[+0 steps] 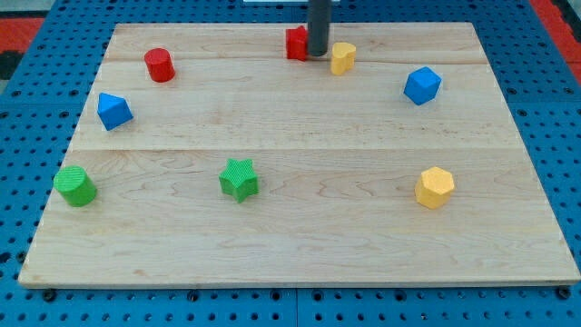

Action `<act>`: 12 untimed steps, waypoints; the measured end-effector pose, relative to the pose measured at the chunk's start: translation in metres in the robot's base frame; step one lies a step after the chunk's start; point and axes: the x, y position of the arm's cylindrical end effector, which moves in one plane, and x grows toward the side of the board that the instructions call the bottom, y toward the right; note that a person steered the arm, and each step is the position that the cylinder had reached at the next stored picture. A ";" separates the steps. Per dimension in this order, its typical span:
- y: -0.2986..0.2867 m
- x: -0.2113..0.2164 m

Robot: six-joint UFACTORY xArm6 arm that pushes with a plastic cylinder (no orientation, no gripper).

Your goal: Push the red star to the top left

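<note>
While our dark rod stands at the far edge of the wooden board (300,227), my tip (317,54) touches the right side of a partly hidden red block (295,43), holding nothing. We note a small yellow block (342,57) just right; a red cylinder (159,64) sits far left.

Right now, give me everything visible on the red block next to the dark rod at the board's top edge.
The red block sits near the top edge of the wooden board, slightly left of centre. Only its left part shows; the dark rod covers its right side, so the star shape cannot be confirmed. It looks matte and solid, lying flat. My tip is against its right side; contact looks likely. A small yellow block lies just right of the rod.
</note>
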 end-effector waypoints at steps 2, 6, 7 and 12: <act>0.022 -0.008; -0.004 -0.030; -0.007 -0.034; -0.142 -0.014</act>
